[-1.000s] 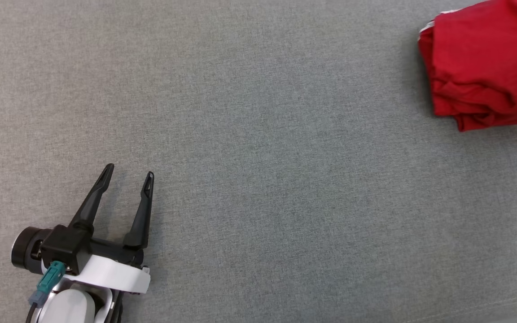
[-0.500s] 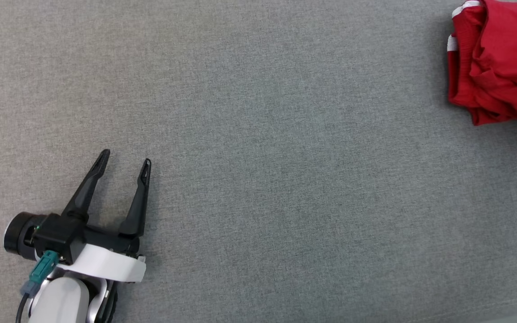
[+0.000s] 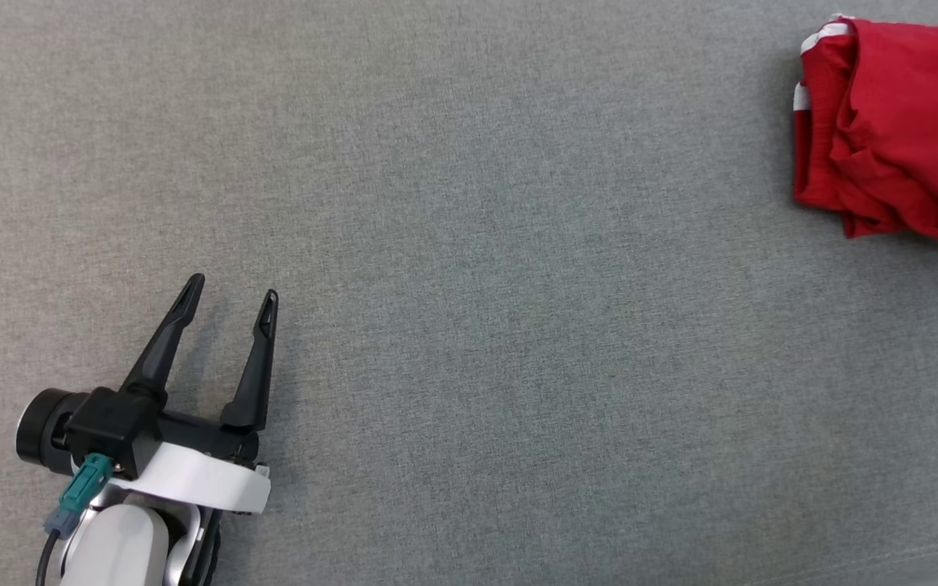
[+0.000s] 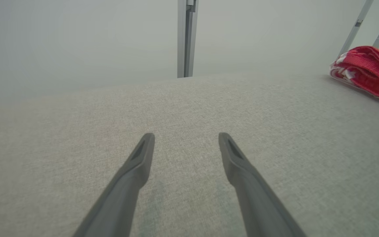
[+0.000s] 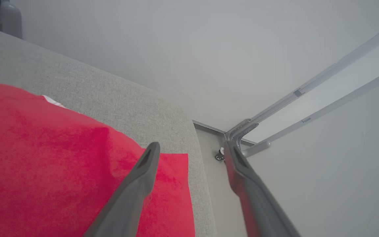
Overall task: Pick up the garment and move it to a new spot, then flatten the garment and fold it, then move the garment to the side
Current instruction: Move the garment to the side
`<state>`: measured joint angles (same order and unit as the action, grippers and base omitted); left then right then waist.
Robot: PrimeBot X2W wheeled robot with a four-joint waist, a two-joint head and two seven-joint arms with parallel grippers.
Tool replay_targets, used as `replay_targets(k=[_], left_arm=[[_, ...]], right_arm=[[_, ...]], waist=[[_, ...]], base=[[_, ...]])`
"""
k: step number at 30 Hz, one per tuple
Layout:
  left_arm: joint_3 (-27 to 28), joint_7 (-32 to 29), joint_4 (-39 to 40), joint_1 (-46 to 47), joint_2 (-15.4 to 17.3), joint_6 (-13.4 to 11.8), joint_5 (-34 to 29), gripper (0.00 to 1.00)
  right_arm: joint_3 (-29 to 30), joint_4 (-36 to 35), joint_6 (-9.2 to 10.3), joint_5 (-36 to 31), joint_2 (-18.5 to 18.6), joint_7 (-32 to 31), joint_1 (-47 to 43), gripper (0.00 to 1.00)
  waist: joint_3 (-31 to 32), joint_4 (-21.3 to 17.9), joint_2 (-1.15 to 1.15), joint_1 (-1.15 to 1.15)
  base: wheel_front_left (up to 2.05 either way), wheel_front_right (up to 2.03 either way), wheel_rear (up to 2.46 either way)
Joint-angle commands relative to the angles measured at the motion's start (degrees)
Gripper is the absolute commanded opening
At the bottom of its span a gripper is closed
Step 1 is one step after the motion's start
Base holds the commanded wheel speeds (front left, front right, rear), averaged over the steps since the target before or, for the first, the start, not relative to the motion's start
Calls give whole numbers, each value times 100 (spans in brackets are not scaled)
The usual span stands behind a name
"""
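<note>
The garment [image 3: 892, 130] is red with white trim and lies folded at the far right of the grey surface, running off the head view's right edge; it also appears in the left wrist view [image 4: 370, 70]. My left gripper [image 3: 230, 293] hovers open at the lower left, far from the cloth, with nothing between its fingers [image 4: 186, 140]. In the right wrist view my right gripper [image 5: 191, 148] stands open just above the garment [image 5: 44, 164], near the surface's corner, with one finger over the red cloth and no cloth between the two.
The grey fabric-covered surface [image 3: 469, 285] spreads wide between the left gripper and the garment. Its far right corner [image 5: 189, 131] drops off beside the garment. Metal frame posts [image 4: 185, 36] stand behind the far edge.
My right gripper's jaws have opened and let go of the garment. The garment has slid toward the right edge and now lies still. The left gripper has barely shifted.
</note>
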<state>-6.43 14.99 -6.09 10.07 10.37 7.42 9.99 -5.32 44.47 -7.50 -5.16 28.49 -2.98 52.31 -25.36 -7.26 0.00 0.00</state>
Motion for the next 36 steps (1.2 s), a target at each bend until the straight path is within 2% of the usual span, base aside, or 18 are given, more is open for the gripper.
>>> replay_targets(k=[1,6,10,14,21,26,32,36], left_arm=[[29,18,-24,-2,14,11,-8,100],[82,18,-90,-101,-149,11,34,100],[167,18,-148,-156,-282,2,85,100],[314,18,-235,-222,-401,-13,238,100],[493,18,-430,-336,-562,-97,412,100],[574,18,-568,-462,-654,-172,594,100],[676,18,-586,-661,-695,-260,757,100],[768,18,-293,-782,-713,-209,705,100]], right_arm=[[116,-96,1,-149,-246,121,-70,100],[371,-421,1,-296,-1055,598,-250,100],[139,-402,1,-168,-1585,915,-409,100],[-168,-251,1,38,-1951,1285,-549,100],[-778,64,1,561,-2368,1744,-945,100],[-1047,-25,1,934,-2472,1829,-1331,100],[-1049,-1439,1,1266,-2534,1824,-2265,100],[-775,-2344,1,1334,-2527,1820,-3088,100]], waist=[[102,-16,0,0],[393,-10,0,0],[645,47,0,0],[897,143,0,0],[1410,349,0,0],[1715,457,0,0],[2043,590,0,0],[2207,676,0,0]], base=[[0,0,0],[0,0,0],[0,0,0],[0,0,0],[0,0,0],[0,0,0],[0,0,0],[0,0,0]])
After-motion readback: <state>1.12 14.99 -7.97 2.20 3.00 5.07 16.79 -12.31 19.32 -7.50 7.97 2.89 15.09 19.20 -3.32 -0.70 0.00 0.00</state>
